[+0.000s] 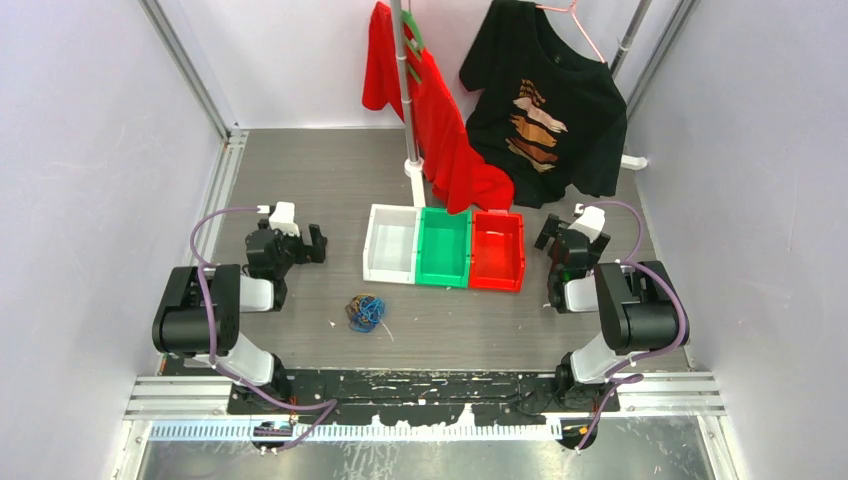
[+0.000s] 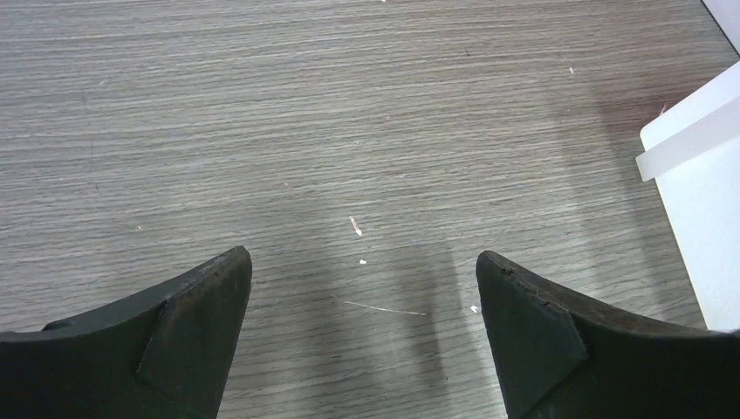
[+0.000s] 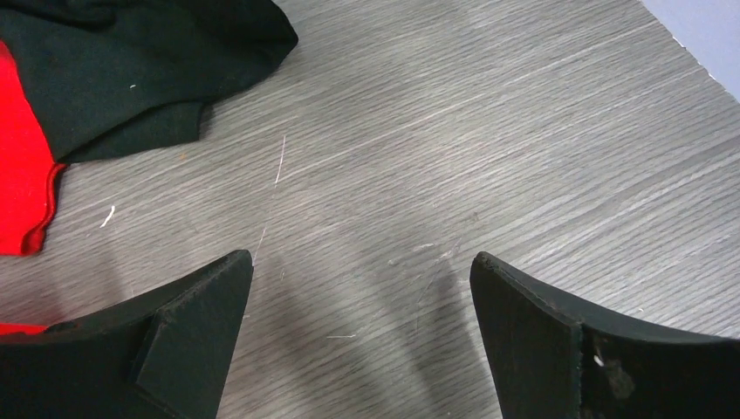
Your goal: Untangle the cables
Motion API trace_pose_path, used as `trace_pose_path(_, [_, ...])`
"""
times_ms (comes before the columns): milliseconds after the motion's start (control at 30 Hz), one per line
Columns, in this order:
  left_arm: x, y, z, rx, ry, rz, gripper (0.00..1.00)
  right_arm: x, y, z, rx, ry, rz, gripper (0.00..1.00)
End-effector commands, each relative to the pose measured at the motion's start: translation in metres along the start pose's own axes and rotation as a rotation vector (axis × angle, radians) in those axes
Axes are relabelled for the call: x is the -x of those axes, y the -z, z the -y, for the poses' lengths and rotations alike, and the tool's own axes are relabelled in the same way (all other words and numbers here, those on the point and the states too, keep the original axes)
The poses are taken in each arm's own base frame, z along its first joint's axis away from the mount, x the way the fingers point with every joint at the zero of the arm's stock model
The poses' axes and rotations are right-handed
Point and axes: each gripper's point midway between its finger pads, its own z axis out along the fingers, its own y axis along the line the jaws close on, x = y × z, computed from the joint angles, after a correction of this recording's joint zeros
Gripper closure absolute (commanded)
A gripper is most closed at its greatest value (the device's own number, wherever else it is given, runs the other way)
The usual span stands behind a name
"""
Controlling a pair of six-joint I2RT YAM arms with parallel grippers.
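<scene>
The cables (image 1: 366, 312) lie in one small tangled clump of blue, yellow and dark strands on the grey table, in front of the bins, between the two arms. They show only in the top view. My left gripper (image 1: 318, 243) is open and empty, up and left of the clump, pointing toward the back of the table. In its wrist view the gripper (image 2: 362, 266) has bare table between the jaws. My right gripper (image 1: 547, 235) is open and empty, right of the red bin. In its wrist view the gripper (image 3: 359, 262) is over bare table.
A white bin (image 1: 391, 243), a green bin (image 1: 445, 247) and a red bin (image 1: 497, 250) stand side by side mid-table. The white bin's corner (image 2: 698, 148) shows at the left wrist's right. A red shirt (image 1: 430, 110) and black shirt (image 1: 545, 100) hang on a rack behind.
</scene>
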Motion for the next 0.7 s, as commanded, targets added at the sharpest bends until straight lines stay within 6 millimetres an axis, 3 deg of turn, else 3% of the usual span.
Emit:
trace_pose_path(0, [0.024,-0.003,-0.002,0.008,-0.035,0.075,0.01,0.026,-0.004,-0.007,0.014,-0.040,0.076,0.00])
trace_pose_path(333, [0.024,-0.003,-0.002,0.009,-0.036,0.075,0.01,0.026,-0.004,-0.006,0.006,-0.045,0.079,0.00])
trace_pose_path(400, [0.024,-0.003,-0.002,0.009,-0.036,0.073,0.01,0.027,-0.005,0.004,-0.020,-0.085,0.060,0.00])
trace_pose_path(467, [0.024,-0.003,-0.002,0.009,-0.035,0.074,0.01,0.039,-0.002,0.008,-0.043,-0.099,0.089,0.00])
trace_pose_path(567, [0.031,0.000,-0.005,0.014,-0.018,0.084,0.01,0.067,0.014,0.030,-0.215,-0.142,0.077,0.00])
trace_pose_path(667, [0.043,0.003,-0.008,0.013,0.003,0.010,0.01,0.086,0.029,0.031,-0.239,-0.162,-0.002,0.00])
